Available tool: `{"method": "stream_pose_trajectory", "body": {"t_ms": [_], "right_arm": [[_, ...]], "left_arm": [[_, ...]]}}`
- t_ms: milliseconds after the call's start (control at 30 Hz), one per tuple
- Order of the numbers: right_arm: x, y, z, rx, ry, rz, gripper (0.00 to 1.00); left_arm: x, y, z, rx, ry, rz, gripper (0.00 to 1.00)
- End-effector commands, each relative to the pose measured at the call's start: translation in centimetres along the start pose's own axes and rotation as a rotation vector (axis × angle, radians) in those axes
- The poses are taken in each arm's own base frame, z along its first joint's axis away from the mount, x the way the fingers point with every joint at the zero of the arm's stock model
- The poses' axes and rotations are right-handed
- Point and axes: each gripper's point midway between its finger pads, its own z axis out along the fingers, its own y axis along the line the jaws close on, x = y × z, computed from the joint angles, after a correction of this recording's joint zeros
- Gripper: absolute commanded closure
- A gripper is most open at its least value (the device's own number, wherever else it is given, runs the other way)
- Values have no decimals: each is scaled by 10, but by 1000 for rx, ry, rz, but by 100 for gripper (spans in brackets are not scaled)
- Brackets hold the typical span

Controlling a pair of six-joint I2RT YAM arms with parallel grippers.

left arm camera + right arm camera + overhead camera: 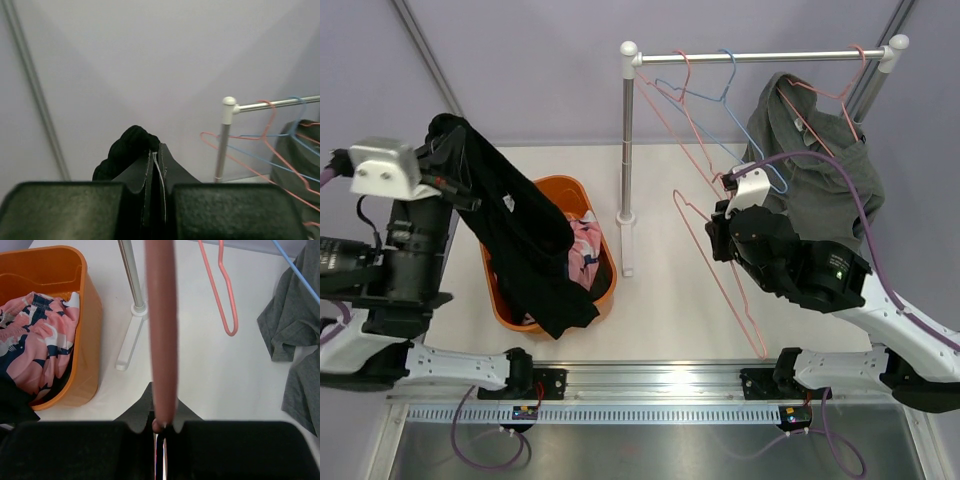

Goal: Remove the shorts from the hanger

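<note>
Left claw (156,157) is clamped on the black shorts (520,235), which hang over the orange basket (558,184) by the left edge of the table (670,300). Right claw (162,426) pinches a pink hanger (161,325); grey shorts (815,170) hang from the rail (760,57), far right corner.

wall (540,70): plain lavender | table (670,310): white top | corner poles (425,50): grey metal | light: even

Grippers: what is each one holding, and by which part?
Left gripper pinches the black shorts by a bunched edge; the rest hangs down. Right gripper clamps a pink hanger by the neck.
</note>
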Motion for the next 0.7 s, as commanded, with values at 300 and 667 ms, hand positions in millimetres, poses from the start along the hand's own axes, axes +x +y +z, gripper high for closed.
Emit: {"method": "stream_pose_trajectory", "body": {"t_ms": [300, 667], "right_arm": [[-3, 4, -6, -31, 21, 25, 100], [-15, -7, -19, -31, -28, 34, 100]], "left_arm": [[184, 52, 103, -172, 441, -203, 100], [328, 43, 5, -298, 668, -733, 100]]}}
